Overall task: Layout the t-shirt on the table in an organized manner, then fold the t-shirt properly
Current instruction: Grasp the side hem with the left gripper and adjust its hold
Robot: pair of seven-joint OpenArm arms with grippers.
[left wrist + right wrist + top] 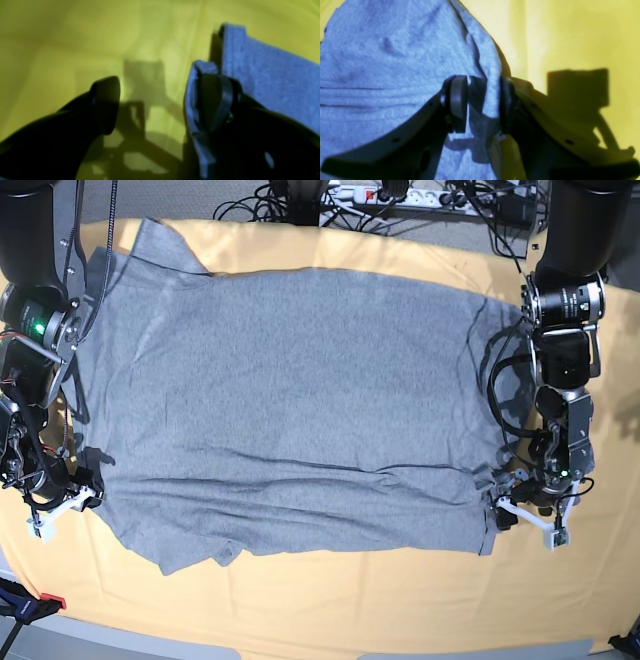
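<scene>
- The left wrist picture was blurred throughout; the t-shirt [272,82] edge draped over one finger [215,102] of the left pincer [162,105] showed no seam detail.
- In the base view both pincers were plain to see, the right pincer [62,502] near the frame's left edge.
- The bench [330,605] ran off the bottom and right edges.
- The shirt's lettering could not be seen in any view.
- The right wrist picture cut the shirt off at its left and top.

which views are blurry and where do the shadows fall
Left wrist: soft focus, yellow-green cast, gripper shadow on the table. Right wrist: blurred, t-shirt looks bluish, a blocky shadow on the table to its right. Base: sharp, evenly lit.
</scene>
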